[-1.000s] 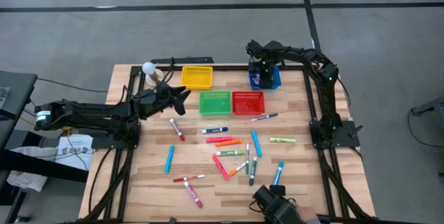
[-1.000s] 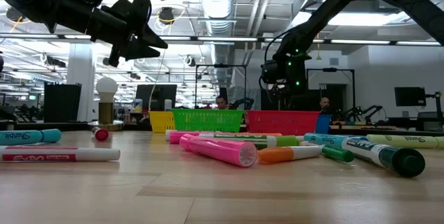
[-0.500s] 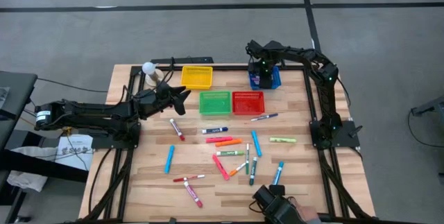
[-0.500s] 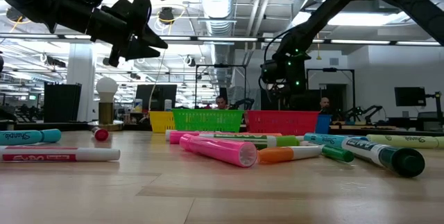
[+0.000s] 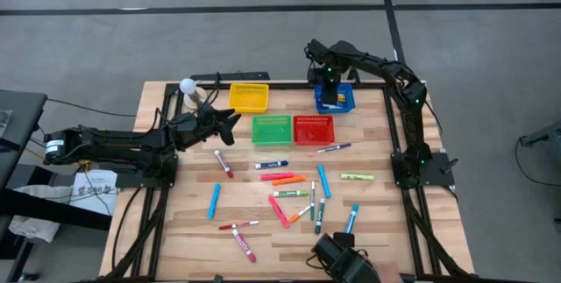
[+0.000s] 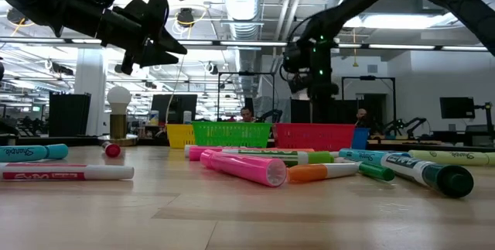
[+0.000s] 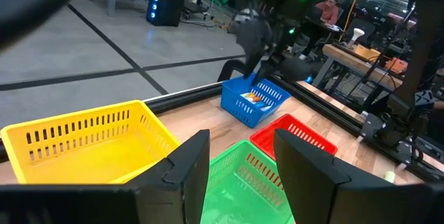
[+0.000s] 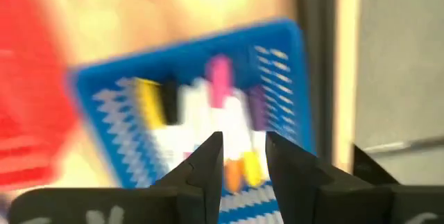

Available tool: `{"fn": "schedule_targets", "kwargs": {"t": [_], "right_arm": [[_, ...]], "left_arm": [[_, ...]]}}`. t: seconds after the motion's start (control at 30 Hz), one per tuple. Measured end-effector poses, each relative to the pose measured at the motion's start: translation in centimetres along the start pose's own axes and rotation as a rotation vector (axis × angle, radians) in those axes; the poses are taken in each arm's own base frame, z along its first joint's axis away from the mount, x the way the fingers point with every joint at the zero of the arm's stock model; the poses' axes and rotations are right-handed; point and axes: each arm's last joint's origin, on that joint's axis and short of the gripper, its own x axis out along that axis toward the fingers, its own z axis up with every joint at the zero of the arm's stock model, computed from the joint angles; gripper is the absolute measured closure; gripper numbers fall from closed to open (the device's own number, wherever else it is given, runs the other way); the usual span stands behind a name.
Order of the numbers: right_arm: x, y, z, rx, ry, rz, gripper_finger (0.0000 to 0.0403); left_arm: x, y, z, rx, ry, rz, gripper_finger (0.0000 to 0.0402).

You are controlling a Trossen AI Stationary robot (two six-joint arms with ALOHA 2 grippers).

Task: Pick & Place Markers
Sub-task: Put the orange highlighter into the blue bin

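Several markers (image 5: 289,191) lie scattered flat on the wooden table (image 5: 175,230), in pink, red, orange, blue and green. A few more lie inside the blue basket (image 5: 348,101) at the far right, among them a pink one (image 8: 220,85). My right gripper (image 8: 243,141) hangs above that basket, pointing down, open, with nothing between its fingers. It also shows in the high view (image 5: 328,90). My left gripper (image 5: 233,118) hovers over the table near the yellow and green baskets, open and holding nothing (image 7: 241,144).
The yellow basket (image 5: 248,97), green basket (image 5: 271,129) and red basket (image 5: 313,129) stand in the far middle of the table. A white bulb on a stand (image 5: 187,86) is at the far left. A dark device (image 5: 337,257) sits at the near edge.
My right gripper has risen straight up from the blue basket, mostly in the last half second, still pointing down. The markers in the basket have stayed where they were.
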Motion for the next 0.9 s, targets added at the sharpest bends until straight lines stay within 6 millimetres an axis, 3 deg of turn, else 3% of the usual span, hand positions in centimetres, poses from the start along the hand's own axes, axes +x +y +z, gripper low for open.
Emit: {"fn": "schedule_targets", "kwargs": {"t": [0.27,0.4,0.53,0.7,0.9], "right_arm": [[-6.5,2.5,-0.8,0.041,-0.297,0.179,0.0318],[-10.2,4.1,-2.6,0.037,-0.448,0.232,0.0327],[-12.4,5.6,-5.1,0.047,-0.586,0.272,0.0335],[-13.3,7.6,-9.0,0.105,-0.708,0.278,0.0339],[-12.4,10.7,-13.5,0.192,-0.85,0.292,0.034]], "left_arm": [[-0.1,-0.3,-0.1,0.003,0.005,-0.016,0.0243],[-0.4,-0.9,-0.3,0.008,0.016,-0.051,0.0243],[-0.7,-1.7,-0.6,0.014,0.031,-0.095,0.0243],[-1.2,-2.5,-1.0,0.006,0.048,-0.144,0.0243],[-1.6,-3.2,-1.3,-0.053,0.07,-0.187,0.0243]]}}
